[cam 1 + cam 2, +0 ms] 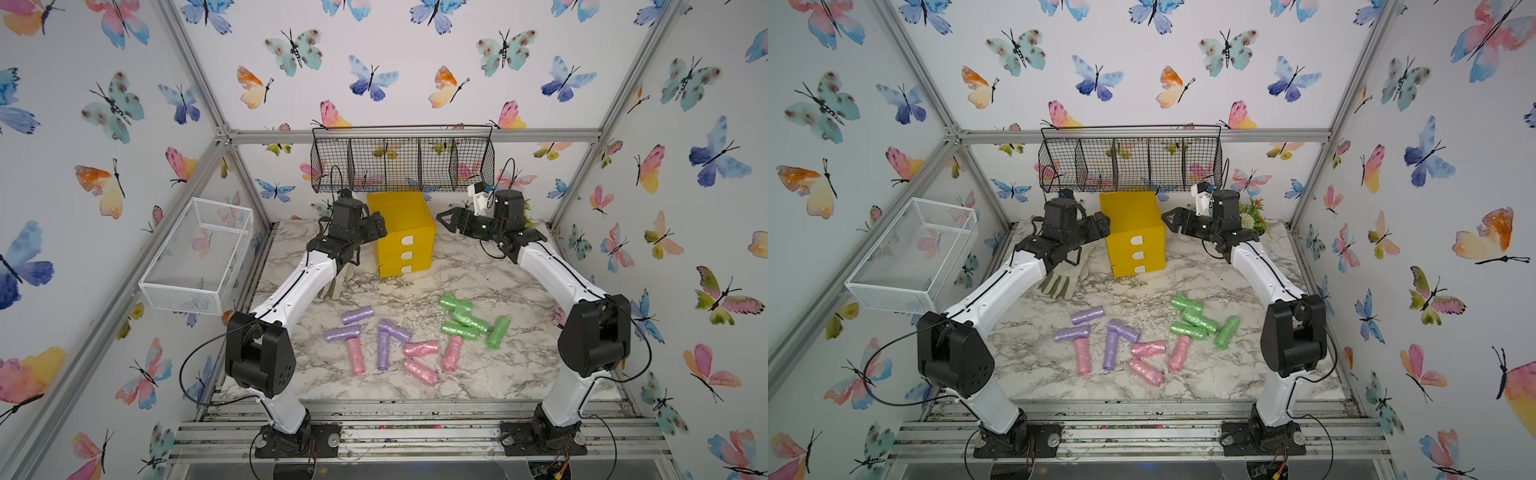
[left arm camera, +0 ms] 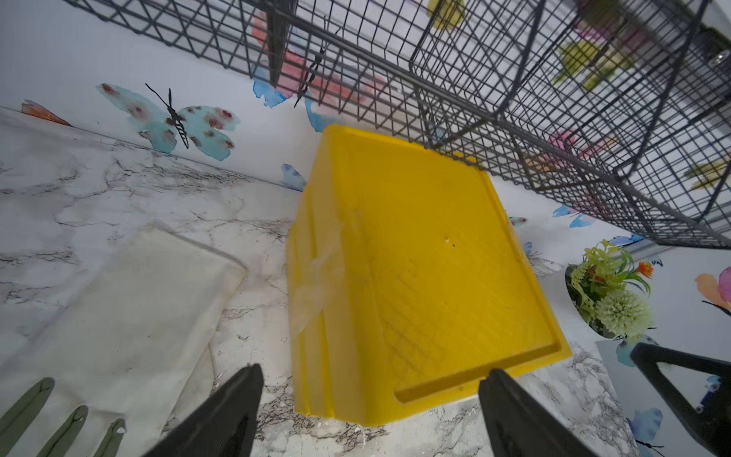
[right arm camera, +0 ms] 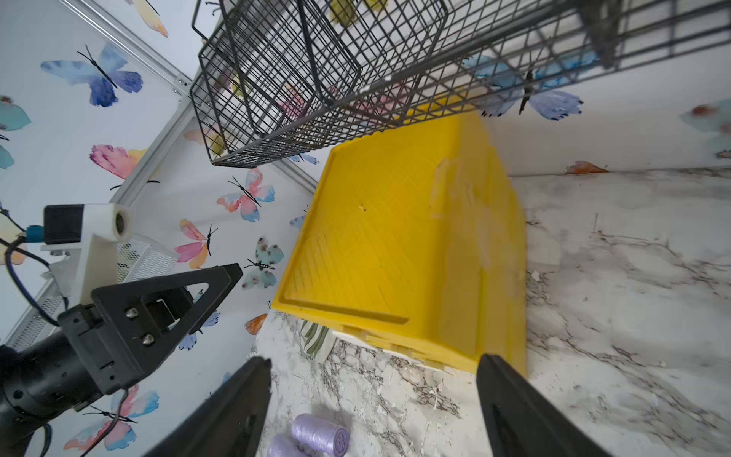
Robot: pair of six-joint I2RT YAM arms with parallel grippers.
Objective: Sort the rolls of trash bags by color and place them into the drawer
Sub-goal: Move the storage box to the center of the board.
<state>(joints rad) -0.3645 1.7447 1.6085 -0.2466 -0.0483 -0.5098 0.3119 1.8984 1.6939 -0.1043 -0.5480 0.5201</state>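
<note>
Flanking the yellow drawers (image 1: 405,232) with left claw (image 2: 372,374) and right claw (image 3: 374,362) spread apart, gripping nothing; in front, loose on the marble table (image 1: 478,374), green, pink and purple rolls (image 1: 420,348).

A: so what colours we got?
B: green rolls (image 1: 459,330), pink rolls (image 1: 420,348), purple rolls (image 1: 357,315), all on a white counter (image 1: 498,374) with grey marble veins. The drawer box (image 1: 405,232) is bright yellow, and the wall (image 1: 415,104) has watercolour butterflies.
</note>
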